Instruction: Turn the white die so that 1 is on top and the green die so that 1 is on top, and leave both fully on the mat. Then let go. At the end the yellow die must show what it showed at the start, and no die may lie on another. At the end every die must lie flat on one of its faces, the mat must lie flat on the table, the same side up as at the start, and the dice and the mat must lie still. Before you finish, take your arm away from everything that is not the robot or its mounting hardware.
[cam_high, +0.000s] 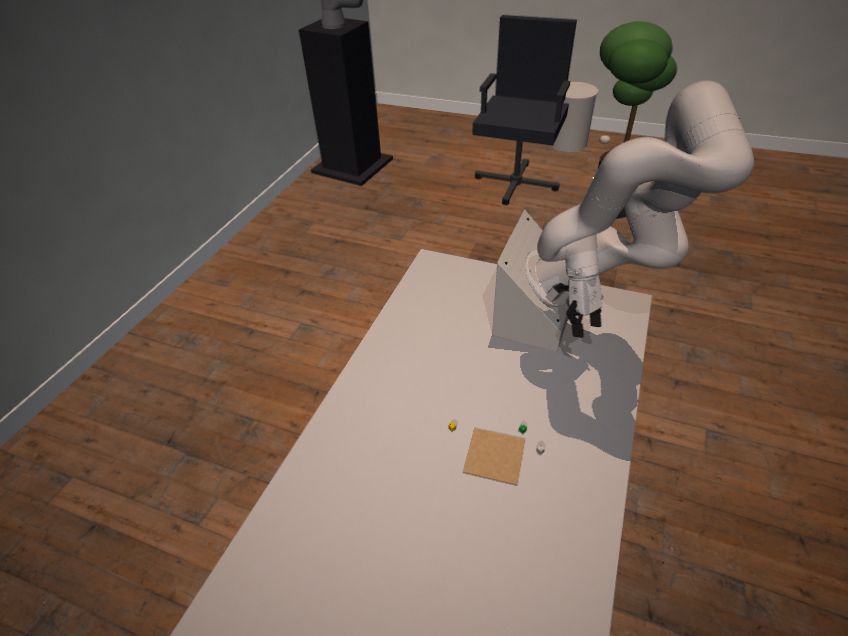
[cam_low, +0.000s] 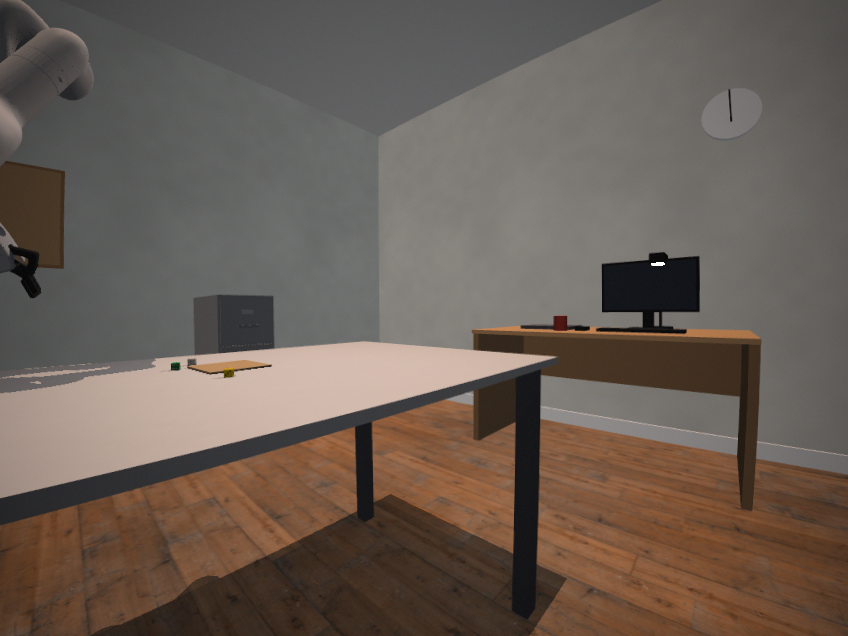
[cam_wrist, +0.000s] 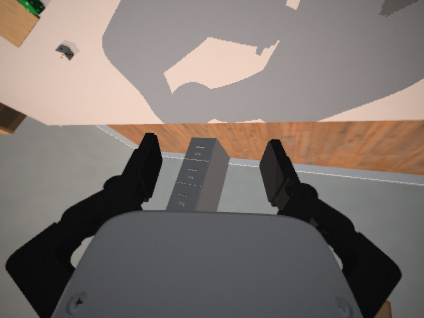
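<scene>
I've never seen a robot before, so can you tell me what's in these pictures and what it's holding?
The big white machine is a robot arm that bends at its joints, a bit like yours. At its end is a hand with two black fingers. The hand is wide open and holds nothing.

The first picture looks down from high up. The second looks across the table from the side. The third is taken from the robot's wrist, looking past its fingers.

On the pale table lies a flat, square, tan mat. Near it, not on it, sit three small dice: yellow, green and white.
</scene>
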